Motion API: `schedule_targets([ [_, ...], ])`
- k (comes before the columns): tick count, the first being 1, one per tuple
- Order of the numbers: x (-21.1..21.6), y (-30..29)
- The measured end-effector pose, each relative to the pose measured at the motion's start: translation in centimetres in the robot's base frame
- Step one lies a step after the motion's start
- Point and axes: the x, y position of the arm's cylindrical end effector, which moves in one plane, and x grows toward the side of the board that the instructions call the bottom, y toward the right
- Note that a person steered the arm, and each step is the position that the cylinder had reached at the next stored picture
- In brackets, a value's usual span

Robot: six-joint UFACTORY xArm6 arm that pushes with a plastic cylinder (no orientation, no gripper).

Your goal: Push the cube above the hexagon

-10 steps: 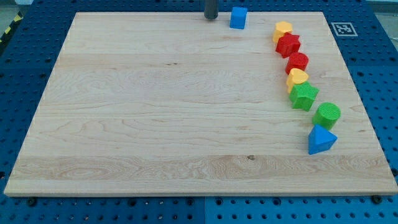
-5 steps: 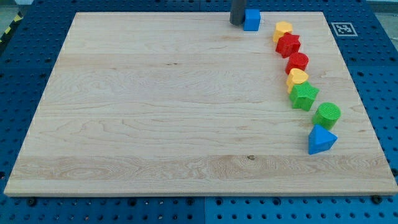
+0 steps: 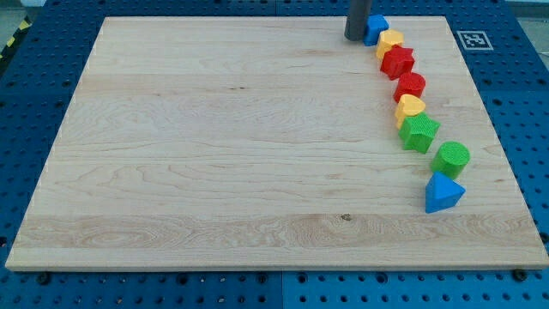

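Observation:
A blue cube point(image 3: 376, 28) lies near the board's top edge at the view's upper right. My tip point(image 3: 356, 38) touches the cube's left side. The cube's right lower corner meets a yellow hexagon point(image 3: 390, 41). Below the hexagon runs a curved line of blocks: a red star point(image 3: 398, 62), a red cylinder point(image 3: 410, 86), a yellow heart point(image 3: 410, 106), a green star point(image 3: 419, 132), a green cylinder point(image 3: 451, 159) and a blue triangle point(image 3: 443, 192).
The wooden board point(image 3: 214, 146) rests on a blue perforated table. A black-and-white marker point(image 3: 473, 39) sits at the board's top right corner. The board's top edge runs just behind the cube.
My tip has moved to the view's right along the top edge, pushing the blue cube right until it reached the yellow hexagon. The other blocks have not moved.

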Motion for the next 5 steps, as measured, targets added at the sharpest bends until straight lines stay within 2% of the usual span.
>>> schedule_targets([
  [5, 0.04, 0.45],
])
